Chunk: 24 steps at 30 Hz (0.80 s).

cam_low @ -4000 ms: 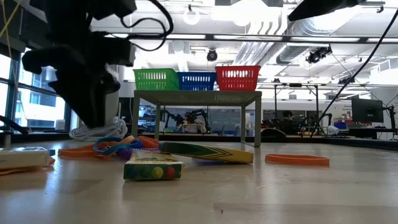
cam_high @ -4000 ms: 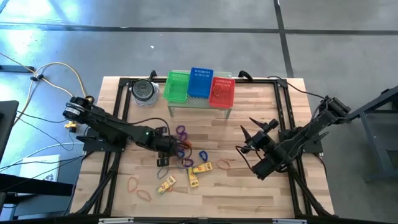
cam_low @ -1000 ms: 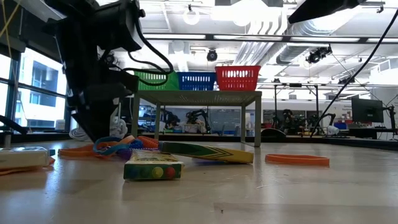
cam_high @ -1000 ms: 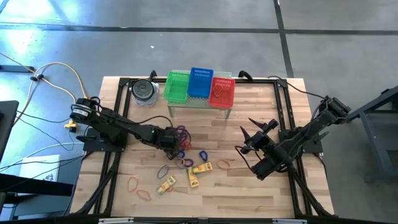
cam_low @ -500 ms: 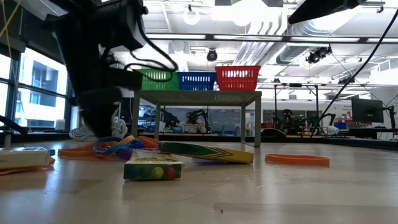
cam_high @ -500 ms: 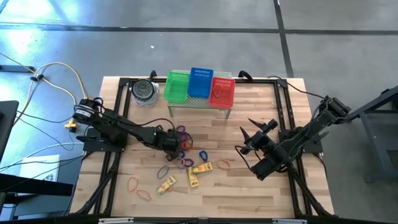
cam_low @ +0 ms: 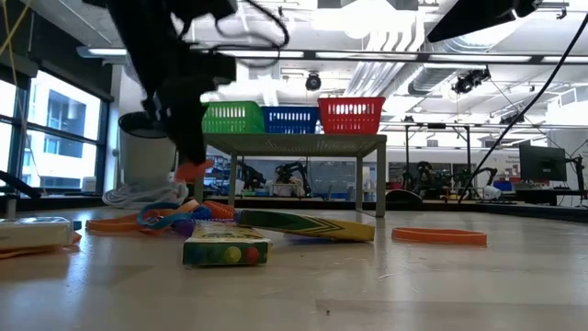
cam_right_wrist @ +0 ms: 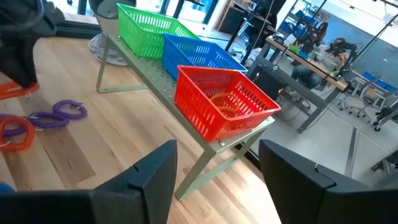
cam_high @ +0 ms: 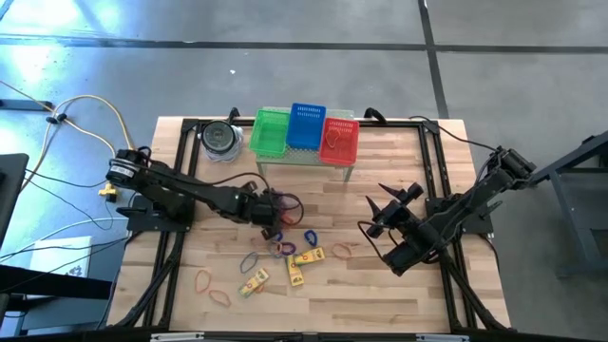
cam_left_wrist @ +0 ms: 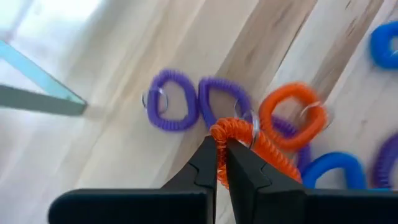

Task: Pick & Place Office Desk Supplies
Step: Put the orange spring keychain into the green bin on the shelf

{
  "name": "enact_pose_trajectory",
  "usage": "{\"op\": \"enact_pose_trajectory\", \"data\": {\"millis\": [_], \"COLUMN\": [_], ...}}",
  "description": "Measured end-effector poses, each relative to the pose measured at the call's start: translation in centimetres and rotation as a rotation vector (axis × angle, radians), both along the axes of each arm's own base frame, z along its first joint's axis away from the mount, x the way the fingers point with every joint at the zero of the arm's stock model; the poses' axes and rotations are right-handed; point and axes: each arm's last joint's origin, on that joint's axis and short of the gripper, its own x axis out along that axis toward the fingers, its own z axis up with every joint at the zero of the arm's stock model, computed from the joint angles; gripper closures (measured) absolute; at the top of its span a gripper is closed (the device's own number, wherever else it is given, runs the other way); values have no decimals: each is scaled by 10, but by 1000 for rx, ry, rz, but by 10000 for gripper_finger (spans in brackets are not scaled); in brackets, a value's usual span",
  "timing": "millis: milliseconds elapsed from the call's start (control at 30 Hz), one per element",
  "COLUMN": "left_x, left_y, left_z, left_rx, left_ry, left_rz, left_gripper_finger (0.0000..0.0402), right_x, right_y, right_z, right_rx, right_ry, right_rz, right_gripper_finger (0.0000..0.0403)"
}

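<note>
Pinching an orange coil loop (cam_left_wrist: 249,140) with my left gripper (cam_left_wrist: 222,149), lifting it just above the pile.
It's handling light and springy, so I'm gripping the coil's edge; right gripper (cam_high: 378,211) is idling, jaws apart.

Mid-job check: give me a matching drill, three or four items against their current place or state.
Items:
1. left gripper
2. right gripper
3. red basket
4. grey tin

States:
A. open, holding nothing
B. on the small stand, with an orange loop inside
C. shut on an orange coil loop
D. on the table beside the green basket

Pairs: 1-C, 2-A, 3-B, 4-D
</note>
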Motion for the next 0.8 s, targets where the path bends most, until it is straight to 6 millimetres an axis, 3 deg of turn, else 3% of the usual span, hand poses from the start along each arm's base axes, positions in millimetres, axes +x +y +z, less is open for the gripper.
{"op": "enact_pose_trajectory", "data": {"millis": [167,500,700,800], "left_x": [4,0,-7,-8], "left_y": [-1,3,36,61], "left_z": [35,125,175,186], "left_rx": [33,211,364,373], "left_ry": [-29,-219,-319,-326], "left_rz": [15,-16,107,175], "left_gripper_finger": [392,392,392,392], "right_x": [1,2,2,2], "right_y": [0,1,1,1], "right_z": [0,0,0,1], "right_rx": [5,1,-17,-28], "right_ry": [-9,-2,-11,-7], "right_rz": [0,6,7,10], "right_gripper_finger": [188,188,188,188]}}
